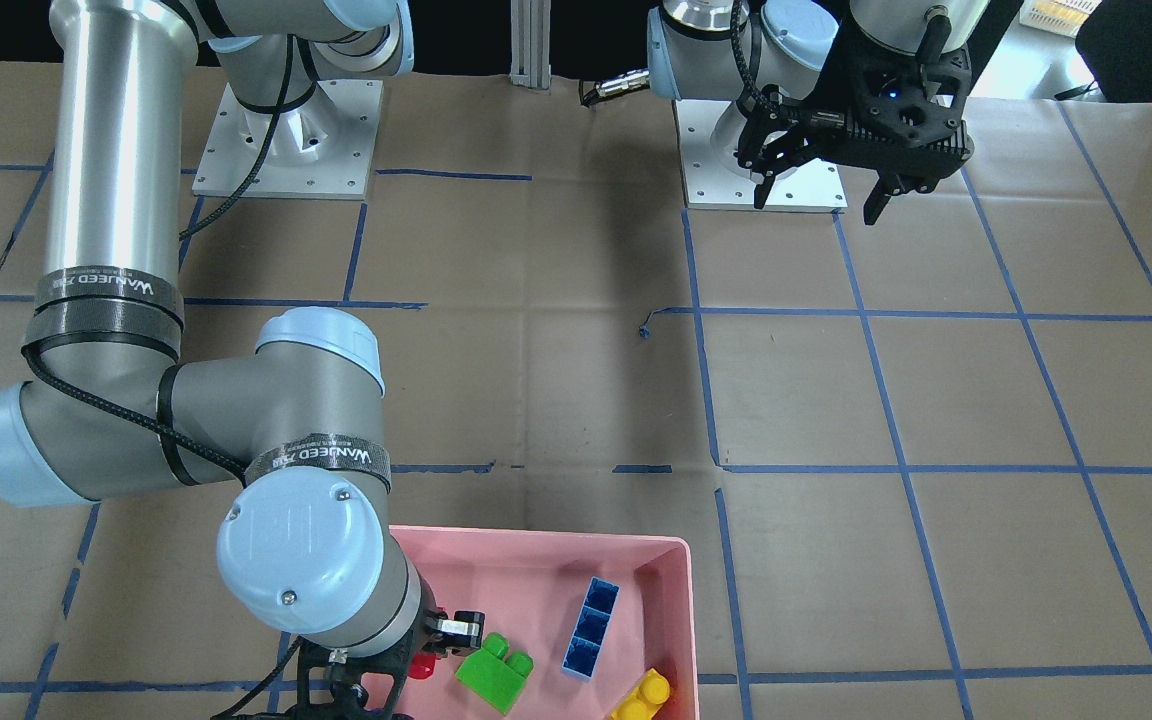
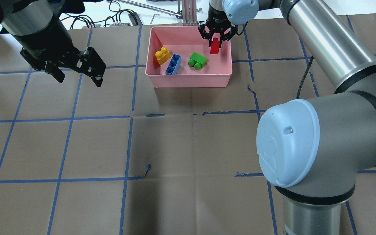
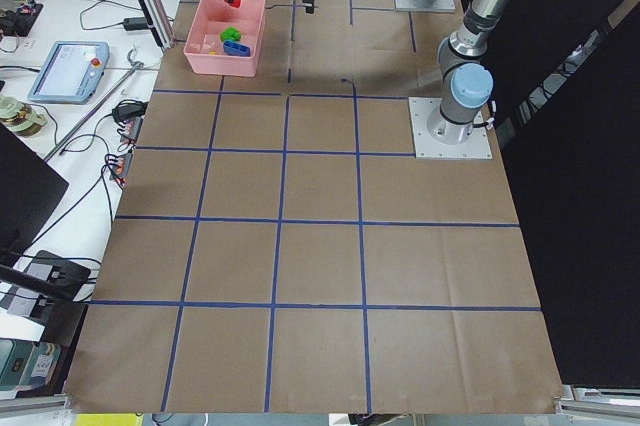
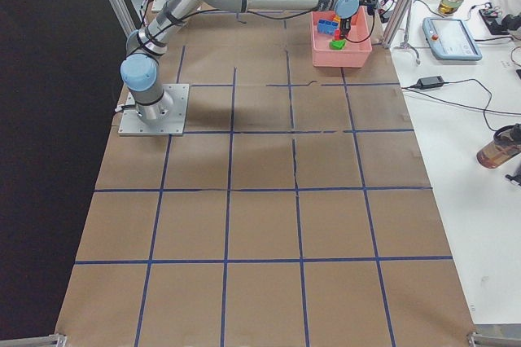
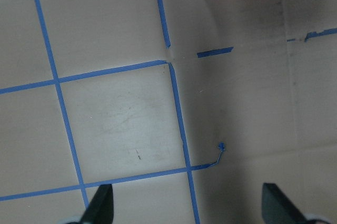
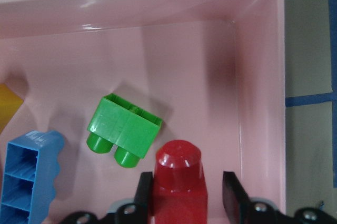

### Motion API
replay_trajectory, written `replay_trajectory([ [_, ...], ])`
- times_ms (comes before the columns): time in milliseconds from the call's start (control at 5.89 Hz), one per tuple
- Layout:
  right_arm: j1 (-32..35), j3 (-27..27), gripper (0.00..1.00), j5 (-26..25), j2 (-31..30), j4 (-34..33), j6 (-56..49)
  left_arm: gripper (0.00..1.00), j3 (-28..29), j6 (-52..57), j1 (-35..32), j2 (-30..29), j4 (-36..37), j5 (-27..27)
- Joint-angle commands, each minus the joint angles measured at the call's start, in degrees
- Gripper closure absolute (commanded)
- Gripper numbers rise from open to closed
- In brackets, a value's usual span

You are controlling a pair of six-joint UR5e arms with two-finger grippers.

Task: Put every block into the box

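Note:
The pink box (image 2: 188, 81) stands at the table's far middle. In it lie the yellow block (image 2: 162, 55), the blue block (image 2: 173, 64) and the green block (image 2: 197, 60). My right gripper (image 2: 215, 36) is over the box's right part, shut on the red block (image 2: 214, 46), which hangs above the floor. In the right wrist view the red block (image 6: 179, 176) sits between the fingers, with the green block (image 6: 126, 126) above and to the left of it. My left gripper (image 2: 77, 70) is open and empty, above the table to the left of the box.
Blue tape lines grid the brown table. An aluminium post (image 2: 189, 13) stands just behind the box. My right arm's elbow (image 2: 287, 143) hangs over the table's right half. Cables and devices lie on the bench (image 3: 70, 66) beyond the table's far edge.

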Motion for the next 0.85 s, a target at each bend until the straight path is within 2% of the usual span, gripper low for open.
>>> replay_trajectory([
  [0, 0.05, 0.02, 0.01, 0.13, 0.16, -0.79, 1.33, 0.01, -0.09, -0.01, 0.0, 0.0, -0.09, -0.01],
  [340, 0.05, 0.02, 0.01, 0.04, 0.16, -0.71, 0.64, 0.01, -0.01, -0.01, 0.18, 0.09, 0.09, -0.1],
  [679, 0.05, 0.1, 0.01, -0.57, 0.25, -0.7, -8.19, 0.01, -0.01, -0.01, 0.09, 0.0, 0.09, -0.01],
])
